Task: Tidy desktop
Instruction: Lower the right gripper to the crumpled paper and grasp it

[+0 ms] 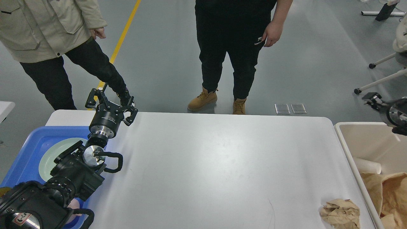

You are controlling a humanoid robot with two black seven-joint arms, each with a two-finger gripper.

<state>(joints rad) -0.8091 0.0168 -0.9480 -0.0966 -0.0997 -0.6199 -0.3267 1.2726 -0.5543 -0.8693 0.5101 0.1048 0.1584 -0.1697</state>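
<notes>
The white desktop [222, 165] fills the middle of the head view. A crumpled ball of brown paper [340, 213] lies on it near the front right corner. My left gripper [109, 101] is open and empty, held above the table's far left corner beside the blue tray [25, 149]. My right gripper [371, 98] shows small and dark at the right edge, above the far corner of the beige bin [345, 149]. Its fingers cannot be told apart.
The blue tray holds a pale green plate [52, 154], partly hidden by my left arm. The bin holds a white cup [367, 165] and brown paper [389, 190]. Two people [235, 47] [47, 41] stand just beyond the far edge.
</notes>
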